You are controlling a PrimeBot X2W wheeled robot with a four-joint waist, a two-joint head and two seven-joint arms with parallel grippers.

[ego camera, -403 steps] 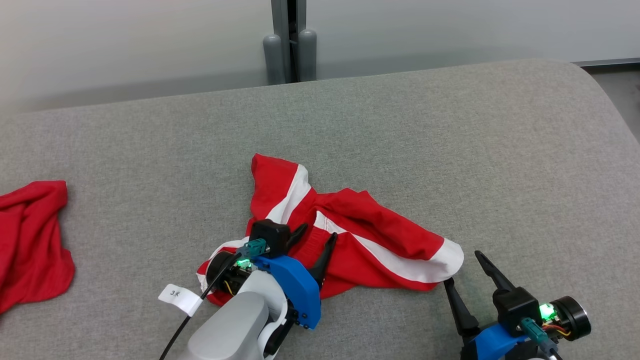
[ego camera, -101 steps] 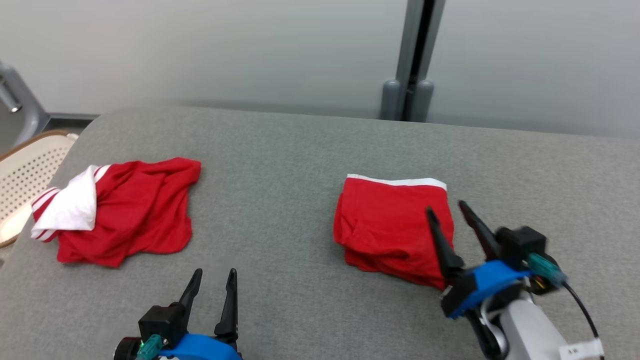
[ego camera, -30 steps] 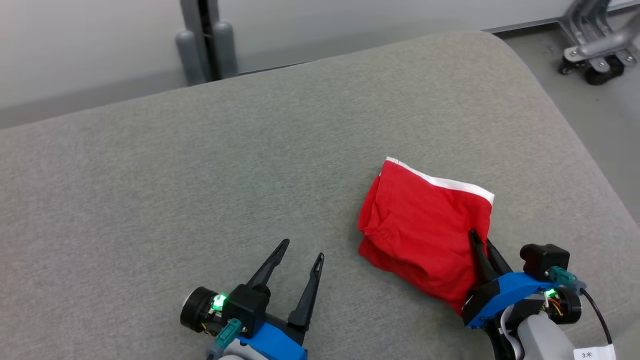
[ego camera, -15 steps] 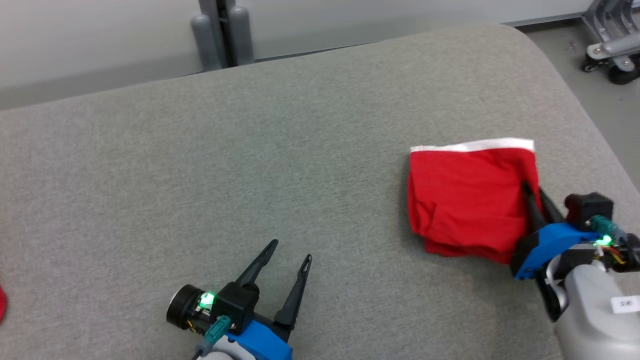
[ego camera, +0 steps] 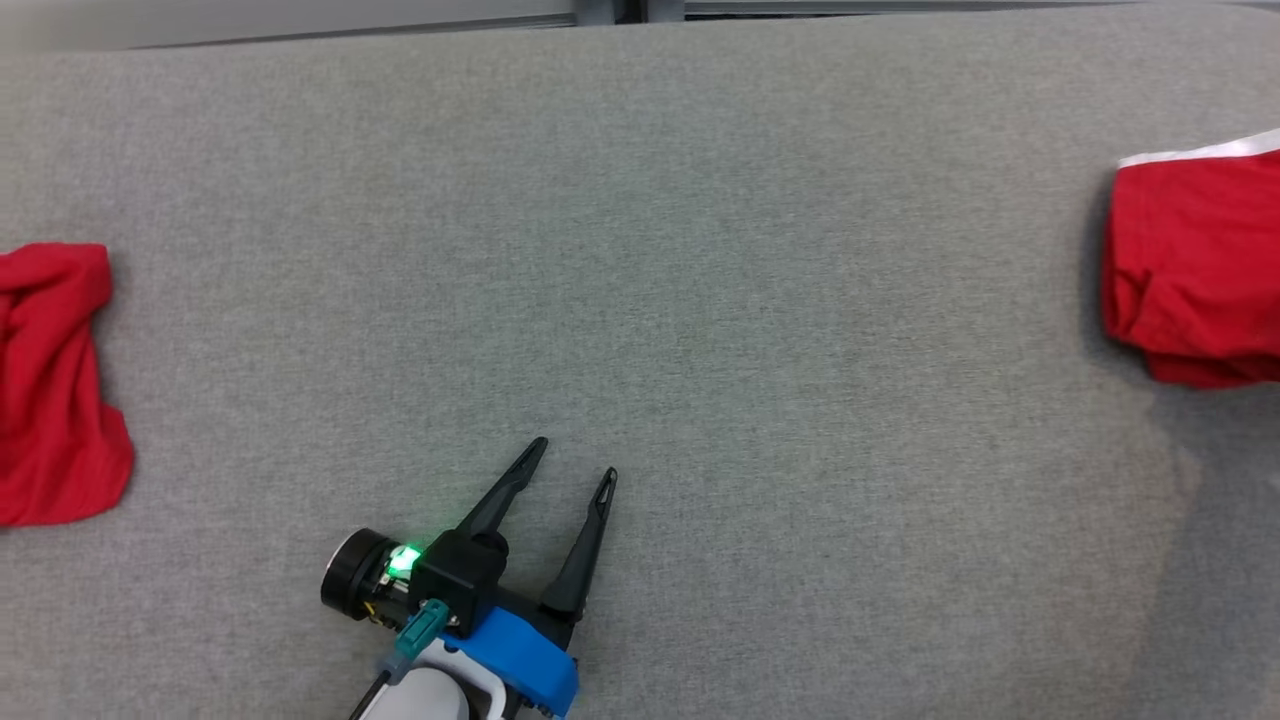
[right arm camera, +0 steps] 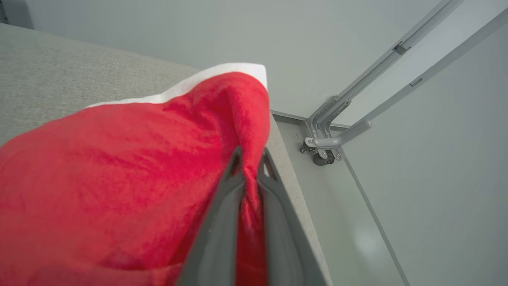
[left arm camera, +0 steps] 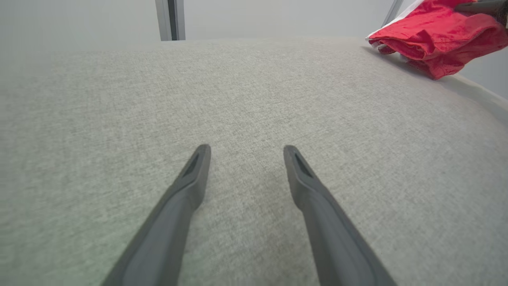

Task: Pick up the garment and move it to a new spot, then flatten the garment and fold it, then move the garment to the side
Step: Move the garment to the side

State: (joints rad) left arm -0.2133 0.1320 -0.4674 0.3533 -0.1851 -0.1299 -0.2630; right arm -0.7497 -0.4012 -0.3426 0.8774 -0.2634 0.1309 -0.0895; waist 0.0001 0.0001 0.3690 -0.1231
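Since the picture half a second back, the folded red garment (ego camera: 1190,260) has gone further right of the left tool (ego camera: 575,458) and is now cut off by the right edge of the head frame; the head camera has shifted too. Grey tabletop (ego camera: 640,250) fabric spans nearly the whole head frame. The garment lies at its right end, with a white band along the far edge, close to the tabletop's rim in the right wrist frame. A crumpled red cloth (ego camera: 50,390) lies at the left edge, well apart. The left tool, lower centre, has its fingers spread wide with nothing between them. The right tool (right arm camera: 251,155), bottom centre of its own frame, is pinched nearly closed on a fold of the garment's edge.
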